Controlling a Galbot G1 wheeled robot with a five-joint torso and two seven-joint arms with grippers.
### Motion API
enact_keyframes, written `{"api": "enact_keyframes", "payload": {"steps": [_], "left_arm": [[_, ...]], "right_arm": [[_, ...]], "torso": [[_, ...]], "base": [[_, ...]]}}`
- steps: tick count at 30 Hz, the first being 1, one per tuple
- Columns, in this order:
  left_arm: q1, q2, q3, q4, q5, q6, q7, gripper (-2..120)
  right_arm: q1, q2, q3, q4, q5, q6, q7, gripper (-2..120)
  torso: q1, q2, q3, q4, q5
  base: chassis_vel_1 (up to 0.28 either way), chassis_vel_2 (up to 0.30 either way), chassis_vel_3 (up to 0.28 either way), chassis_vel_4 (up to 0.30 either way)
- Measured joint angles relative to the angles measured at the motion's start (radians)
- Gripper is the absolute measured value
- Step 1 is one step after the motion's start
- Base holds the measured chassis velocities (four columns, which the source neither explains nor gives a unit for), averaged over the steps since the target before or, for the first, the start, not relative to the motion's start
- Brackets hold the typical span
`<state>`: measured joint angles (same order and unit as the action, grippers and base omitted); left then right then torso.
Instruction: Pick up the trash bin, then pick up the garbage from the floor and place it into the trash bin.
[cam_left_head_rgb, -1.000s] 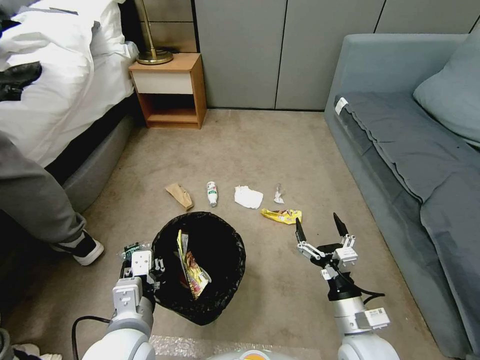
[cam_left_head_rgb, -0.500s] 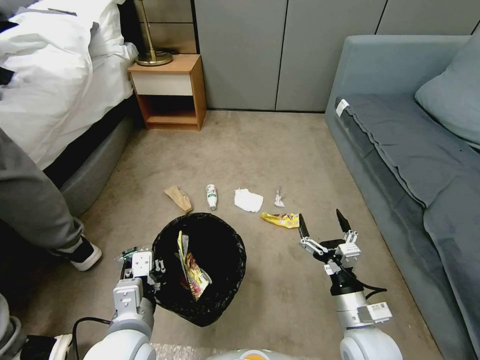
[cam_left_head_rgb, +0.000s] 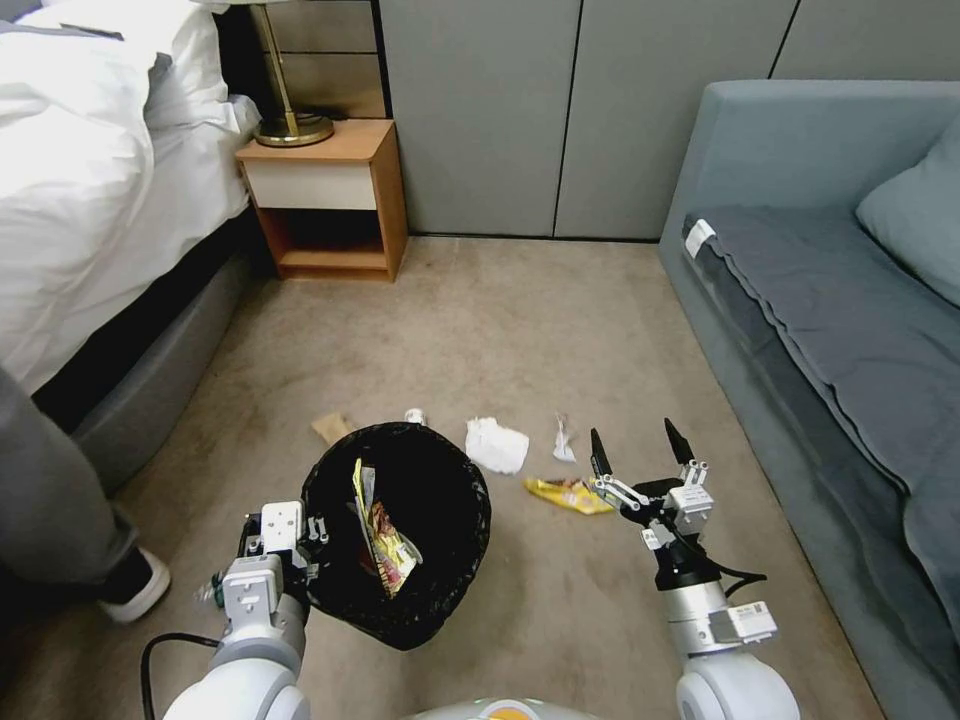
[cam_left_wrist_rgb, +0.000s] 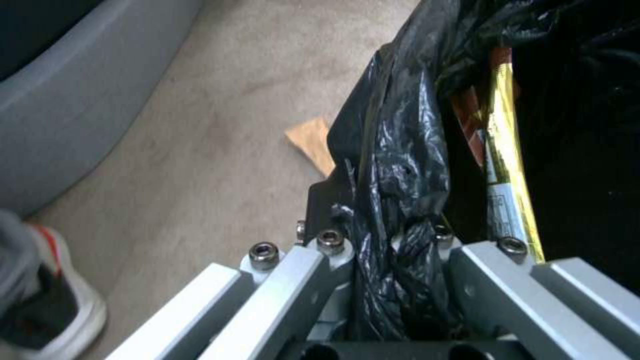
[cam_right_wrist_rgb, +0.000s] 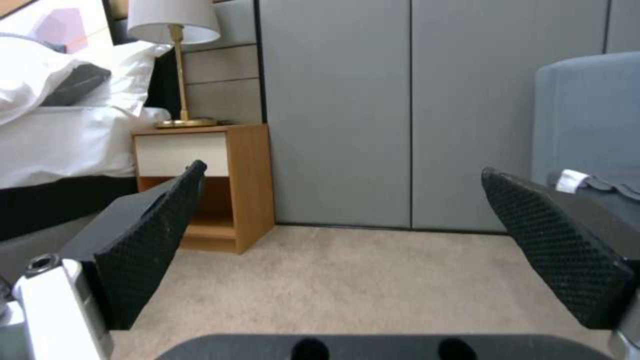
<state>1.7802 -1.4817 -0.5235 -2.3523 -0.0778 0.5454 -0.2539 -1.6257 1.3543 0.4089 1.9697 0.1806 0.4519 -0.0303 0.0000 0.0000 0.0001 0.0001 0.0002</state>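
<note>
Glossy black trash bin (cam_left_head_rgb: 440, 590) liner; inside it a yellow-and-red wrapper (cam_left_head_rgb: 380, 530). Beside the bin: white tissue (cam_left_head_rgb: 496, 445), yellow wrapper (cam_left_head_rgb: 565, 494), possibly brown cardboard (cam_left_head_rgb: 331, 427). Beige carpet (cam_left_head_rgb: 480, 330).

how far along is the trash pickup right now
Done: the left tool is clamped on the trash bin rim, and a yellow wrapper already sits inside. In hand: the right tool hangs open, empty, over the carpet by the yellow wrapper on the floor. Left: that wrapper, the tissue, foil scrap, cardboard scrap and a bottle behind the bin.
</note>
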Motion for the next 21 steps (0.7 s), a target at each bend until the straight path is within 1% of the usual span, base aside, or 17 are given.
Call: {"api": "enact_keyframes", "payload": {"steps": [1,2,7,11,12,14,15,17,18,20,21], "left_arm": [[0.0,0.0,0.0,0.0,0.0,0.0,0.0,3],[0.0,-0.001,0.001,0.0,0.0,0.0,0.0,3],[-0.001,-0.001,0.001,0.0,0.0,-0.001,0.0,3],[-0.003,-0.002,0.001,0.0,0.0,-0.001,0.0,3],[-0.003,-0.002,0.001,0.0,0.0,-0.001,0.0,3],[-0.003,-0.002,0.001,0.001,0.0,-0.001,0.0,3],[-0.003,-0.002,0.002,0.003,0.001,-0.001,0.0,3],[-0.002,0.0,0.001,0.003,0.001,-0.001,0.0,3],[-0.002,0.0,0.001,0.003,0.001,-0.001,0.0,3],[-0.003,0.001,0.001,0.005,0.0,-0.001,0.0,3],[-0.003,0.001,0.001,0.005,0.0,-0.001,0.0,3]], "right_arm": [[0.0,0.0,0.0,0.0,0.0,0.0,0.0,100],[0.0,-0.001,0.0,-0.001,-0.001,0.001,-0.002,100],[0.0,-0.005,0.002,-0.009,-0.003,0.007,-0.013,100],[0.004,-0.008,0.002,-0.017,-0.007,0.016,-0.025,100],[0.01,-0.01,0.002,-0.025,-0.007,0.025,-0.038,100],[0.019,-0.013,0.003,-0.037,-0.009,0.038,-0.055,100],[0.04,-0.023,0.006,-0.067,-0.016,0.062,-0.089,100],[0.082,-0.052,0.006,-0.12,-0.029,0.08,-0.133,100],[0.082,-0.052,0.006,-0.12,-0.029,0.08,-0.133,100],[0.129,-0.088,0.006,-0.184,-0.057,0.09,-0.178,100],[0.129,-0.088,0.006,-0.184,-0.057,0.09,-0.178,100]], "torso": [[0.0,0.0,0.0,0.0,0.0001],[0.0,0.0,0.0,0.0,-0.0006],[0.0,0.0,0.0,0.0,-0.0001],[0.0,0.0,0.0,-0.0003,-0.0006],[0.0,0.0,0.0,0.0,0.0001],[0.0,0.0,0.0,-0.0002,-0.0002],[0.0,0.0,0.0,-0.0002,0.0],[0.0,0.0,0.0,0.0,-0.0002],[0.0,0.0,0.0,0.0,-0.0002],[0.0,0.0,0.0,0.0001,-0.0002],[0.0,0.0,0.0,0.0001,-0.0002]], "base": [[-0.184,0.221,0.193,-0.2],[-0.205,0.203,0.206,-0.196],[-0.205,0.209,0.205,-0.212],[-0.213,0.202,0.203,-0.209],[-0.15,0.141,0.184,-0.192],[-0.15,0.111,0.125,-0.164],[-0.078,0.111,0.062,-0.066],[0.004,0.027,0.031,-0.001],[0.0,0.0,0.0,0.0],[0.0,0.0,0.0,0.0],[0.0,0.0,0.0,0.0]]}}
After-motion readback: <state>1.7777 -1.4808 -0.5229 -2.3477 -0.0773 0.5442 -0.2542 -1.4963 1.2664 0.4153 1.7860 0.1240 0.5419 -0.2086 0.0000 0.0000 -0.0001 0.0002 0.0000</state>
